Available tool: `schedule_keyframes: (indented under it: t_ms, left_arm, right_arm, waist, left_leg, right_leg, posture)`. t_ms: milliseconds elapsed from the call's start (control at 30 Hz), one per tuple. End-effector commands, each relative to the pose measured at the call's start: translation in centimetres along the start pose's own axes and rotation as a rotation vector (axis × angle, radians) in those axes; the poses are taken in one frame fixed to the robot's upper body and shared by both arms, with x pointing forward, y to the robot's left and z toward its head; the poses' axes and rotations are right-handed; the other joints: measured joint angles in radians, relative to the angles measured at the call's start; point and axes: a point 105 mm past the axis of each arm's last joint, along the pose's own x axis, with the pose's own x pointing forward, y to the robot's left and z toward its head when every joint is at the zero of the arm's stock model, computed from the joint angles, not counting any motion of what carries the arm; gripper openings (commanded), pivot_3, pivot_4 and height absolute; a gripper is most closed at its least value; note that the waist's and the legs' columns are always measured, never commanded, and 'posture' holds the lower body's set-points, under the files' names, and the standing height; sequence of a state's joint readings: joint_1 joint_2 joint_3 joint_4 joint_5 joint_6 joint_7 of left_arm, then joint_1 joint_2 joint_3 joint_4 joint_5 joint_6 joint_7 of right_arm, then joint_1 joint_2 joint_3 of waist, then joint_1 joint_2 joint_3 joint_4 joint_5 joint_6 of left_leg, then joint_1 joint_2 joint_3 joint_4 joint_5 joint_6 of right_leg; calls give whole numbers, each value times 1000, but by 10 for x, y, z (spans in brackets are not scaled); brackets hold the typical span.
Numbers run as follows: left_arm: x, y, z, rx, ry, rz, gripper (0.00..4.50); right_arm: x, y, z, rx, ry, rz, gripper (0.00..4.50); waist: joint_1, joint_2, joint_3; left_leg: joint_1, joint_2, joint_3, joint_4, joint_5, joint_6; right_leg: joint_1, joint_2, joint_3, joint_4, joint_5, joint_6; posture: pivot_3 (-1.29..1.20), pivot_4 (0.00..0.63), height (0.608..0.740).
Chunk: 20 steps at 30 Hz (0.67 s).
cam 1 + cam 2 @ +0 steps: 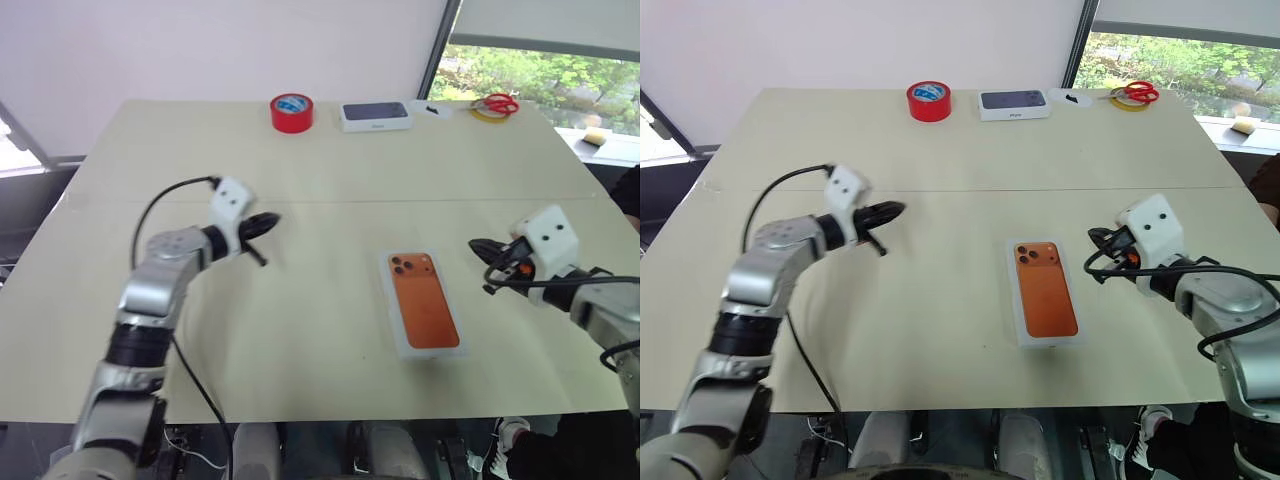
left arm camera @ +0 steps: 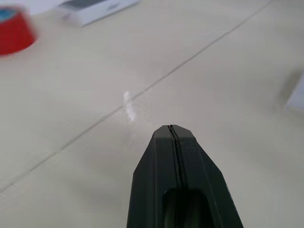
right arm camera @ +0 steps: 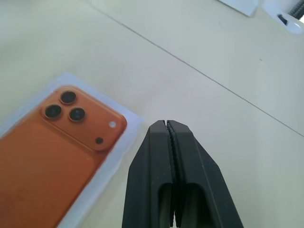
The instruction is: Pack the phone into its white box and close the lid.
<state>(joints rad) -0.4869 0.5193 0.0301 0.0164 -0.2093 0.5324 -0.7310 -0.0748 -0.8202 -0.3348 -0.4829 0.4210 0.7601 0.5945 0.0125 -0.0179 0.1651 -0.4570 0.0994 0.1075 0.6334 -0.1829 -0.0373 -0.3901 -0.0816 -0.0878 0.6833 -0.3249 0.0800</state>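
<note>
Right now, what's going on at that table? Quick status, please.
Left tool shut, empty; right tool shut, empty. Phone lies in the white box, between the tools. Lid on. Nothing in the way.

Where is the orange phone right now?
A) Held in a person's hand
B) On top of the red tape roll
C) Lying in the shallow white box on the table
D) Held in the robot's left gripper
C: the phone lies inside the white box, whose closed lid shows its picture, on the table between the two arms.
</note>
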Motion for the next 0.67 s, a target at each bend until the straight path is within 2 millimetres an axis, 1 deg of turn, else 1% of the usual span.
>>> schedule_keyframes:
  t_ms: [33, 133, 233, 367, 467, 667]
  left_arm:
    - [-28, 17, 12, 27, -61, 50, 0]
    - [-56, 30, -8, -2, -15, 114, 0]
    - [-71, 33, -20, -20, 16, 149, 0]
    - [-76, 38, -21, -29, 13, 185, 0]
    - [-77, 40, -20, -33, 7, 193, 0]
    - [-78, 44, -17, -31, 2, 210, 0]
  right_arm:
    - [-2, -8, 10, 16, -63, 6, 51]
    - [0, -10, 8, 44, -68, 37, 51]
    - [4, -14, 2, 52, -61, 44, 51]
    - [10, -12, 0, 50, -63, 55, 51]
    - [14, -8, 3, 54, -78, 63, 51]
    - [16, -3, 4, 61, -94, 75, 51]
  waist:
    - [1, 0, 0]
    - [-1, 0, 0]
    - [-1, 0, 0]
    - [2, 0, 0]
    - [-1, 0, 0]
    - [-1, 0, 0]
  left_leg:
    - [0, 0, 0, 0, 0, 0]
    - [0, 0, 0, -1, 0, 0]
    - [0, 0, 0, -1, 0, 0]
    - [0, 0, 0, -1, 0, 0]
    - [0, 0, 0, -1, 0, 0]
    - [0, 0, 1, -1, 0, 0]
  right_leg:
    - [0, 0, 0, 0, 0, 0]
    - [0, 0, 0, 0, 0, 0]
    - [-1, 0, 0, 0, 0, 0]
    - [0, 0, 0, 0, 0, 0]
    - [-1, 0, 0, 0, 0, 0]
    - [-1, 0, 0, 0, 0, 0]
  posture:
    - [0, 150, 730]
    - [0, 150, 730]
    - [0, 150, 730]
    - [0, 150, 730]
    - [0, 150, 730]
    - [0, 150, 730]
